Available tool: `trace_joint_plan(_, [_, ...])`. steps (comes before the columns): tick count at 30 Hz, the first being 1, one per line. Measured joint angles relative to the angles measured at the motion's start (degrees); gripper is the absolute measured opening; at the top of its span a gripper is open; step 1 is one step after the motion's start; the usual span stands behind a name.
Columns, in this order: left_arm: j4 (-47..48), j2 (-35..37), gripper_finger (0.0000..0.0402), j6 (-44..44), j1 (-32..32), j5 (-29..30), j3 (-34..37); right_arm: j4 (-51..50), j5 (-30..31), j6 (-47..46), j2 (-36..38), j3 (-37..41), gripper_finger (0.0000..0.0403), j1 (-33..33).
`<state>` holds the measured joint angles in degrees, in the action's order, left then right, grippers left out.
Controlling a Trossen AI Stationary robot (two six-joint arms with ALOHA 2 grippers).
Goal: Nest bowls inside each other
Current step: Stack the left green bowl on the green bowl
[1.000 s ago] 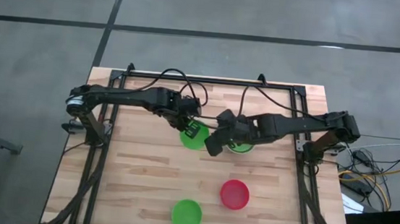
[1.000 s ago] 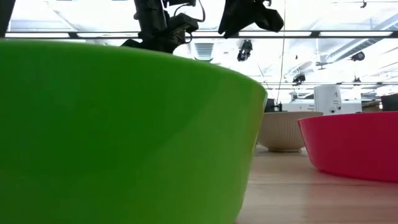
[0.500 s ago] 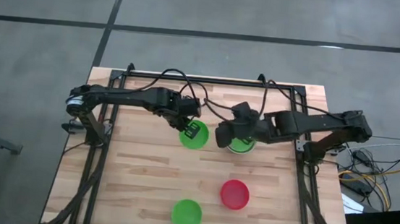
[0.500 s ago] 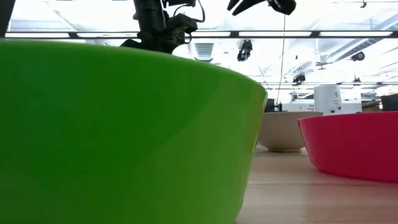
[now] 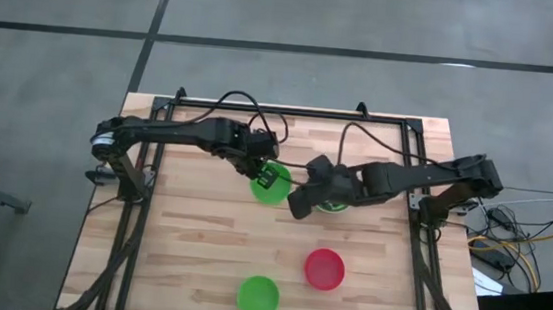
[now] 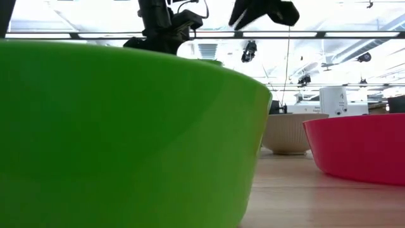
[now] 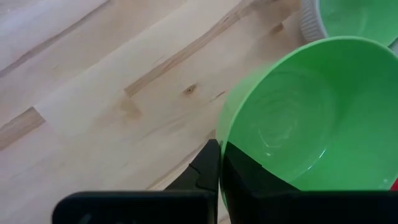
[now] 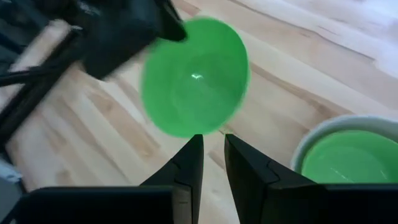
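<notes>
My left gripper (image 5: pixel 272 178) is shut on a bright green bowl (image 5: pixel 268 188) above the table's middle. My right gripper (image 5: pixel 295 205) hovers just right of that bowl (image 8: pixel 196 74), its fingers a little open with nothing between them. Behind it, a pale grey-white bowl (image 8: pixel 311 146) rests on its base on the wood with a second green bowl (image 8: pixel 348 158) nested inside. A red bowl (image 5: pixel 324 268) and a third green bowl (image 5: pixel 257 297) stand by themselves nearer the front edge. My left gripper pinches the green bowl's rim (image 7: pixel 221 138) on the side toward the arm, one finger (image 7: pixel 249 177) inside the bowl and one (image 7: pixel 208 168) outside its wall. The fingers come steeply from above. The bowl hangs tilted, clear of the table.
A black metal frame (image 5: pixel 151 214) runs round the tabletop. In the low view the near green bowl (image 6: pixel 126 126) fills the foreground, with the red bowl (image 6: pixel 361 145) at the right. Bare wood (image 5: pixel 199 239) lies front left.
My right gripper drew back toward the table's right edge and rose, then came back down toward the held green bowl, ending close to where it began. The left gripper and its bowl kept still.
</notes>
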<state>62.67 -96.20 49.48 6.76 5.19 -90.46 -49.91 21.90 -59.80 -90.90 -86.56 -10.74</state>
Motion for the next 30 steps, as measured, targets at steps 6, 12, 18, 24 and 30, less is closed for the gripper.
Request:
trace_joint_plan(6, [0.02,0.02,0.0012,0.13,0.00,1.11,-1.09,-0.69,0.56,-1.62,-1.93,0.00,0.0063,0.00])
trace_joint_plan(12, [-0.04,0.02,0.0012,0.19,0.02,1.37,-1.13,-0.73,1.96,-2.95,-2.29,0.02,0.0063,-0.01])
trace_joint_plan(18, [-0.11,0.02,0.0012,0.48,0.02,1.44,-1.13,-0.23,3.86,-4.36,-3.07,0.00,0.0063,0.02])
trace_joint_plan(24, [-0.44,0.02,0.0012,0.52,0.02,1.46,-1.13,-0.11,3.84,-4.73,-3.73,0.00,0.0063,0.07])
trace_joint_plan(30, [-1.36,0.02,0.0012,0.50,0.02,1.38,-1.15,1.45,3.81,-4.75,-4.67,0.00,0.0063,0.22])
